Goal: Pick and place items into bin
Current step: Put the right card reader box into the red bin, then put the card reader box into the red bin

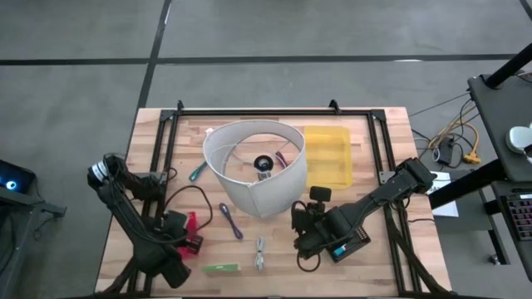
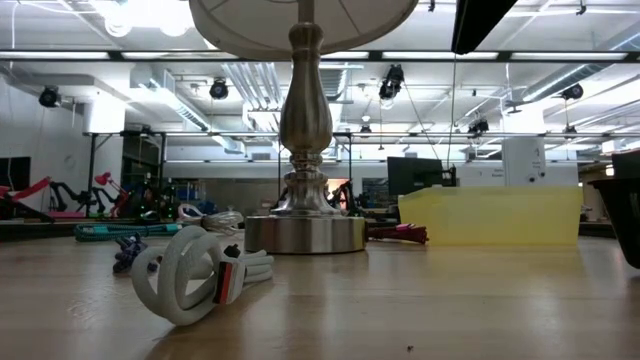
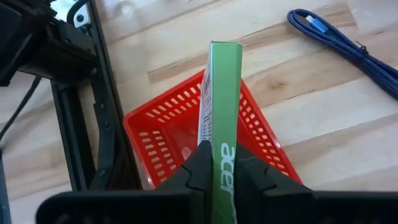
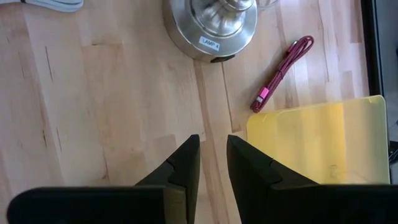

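Inspecting the table from above, we find the left gripper at about eight o'clock, clamped on a flat green box held edge-up over a small red basket. A blue braided cable lies near the basket on the wood. The right gripper sits at about five o'clock, its fingers nearly together with a narrow gap and nothing between them, above bare table. We note the yellow bin at about one o'clock, just beside the white lampshade at centre. A pink cable lies between the lamp base and the bin. A white coiled cord rests near the table's front.
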`<state>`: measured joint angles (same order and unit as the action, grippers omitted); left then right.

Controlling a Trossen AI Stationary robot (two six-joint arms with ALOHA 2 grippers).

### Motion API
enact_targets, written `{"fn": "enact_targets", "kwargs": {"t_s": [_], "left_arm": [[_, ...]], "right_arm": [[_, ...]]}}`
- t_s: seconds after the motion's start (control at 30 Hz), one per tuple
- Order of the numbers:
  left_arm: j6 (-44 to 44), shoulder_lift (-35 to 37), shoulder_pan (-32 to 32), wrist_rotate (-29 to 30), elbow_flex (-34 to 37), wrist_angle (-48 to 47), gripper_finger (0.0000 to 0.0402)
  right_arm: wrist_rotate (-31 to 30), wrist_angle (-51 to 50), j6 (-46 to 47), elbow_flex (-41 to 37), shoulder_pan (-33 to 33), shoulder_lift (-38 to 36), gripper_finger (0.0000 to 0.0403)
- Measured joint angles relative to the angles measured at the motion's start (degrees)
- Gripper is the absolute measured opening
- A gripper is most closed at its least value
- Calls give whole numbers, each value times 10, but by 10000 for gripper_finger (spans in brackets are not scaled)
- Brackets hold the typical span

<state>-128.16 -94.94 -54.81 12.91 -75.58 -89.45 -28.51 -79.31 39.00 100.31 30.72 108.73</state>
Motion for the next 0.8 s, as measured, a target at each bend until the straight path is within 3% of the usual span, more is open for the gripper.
{"fn": "enact_targets", "kwargs": {"t_s": [0.33,0.8], "left_arm": [[43,3,0,-3,7,8,58],[76,17,0,-9,5,-1,195]], "right_arm": [[0,0,-2,0,0,0,68],[0,0,-4,0,0,0,68]]}}
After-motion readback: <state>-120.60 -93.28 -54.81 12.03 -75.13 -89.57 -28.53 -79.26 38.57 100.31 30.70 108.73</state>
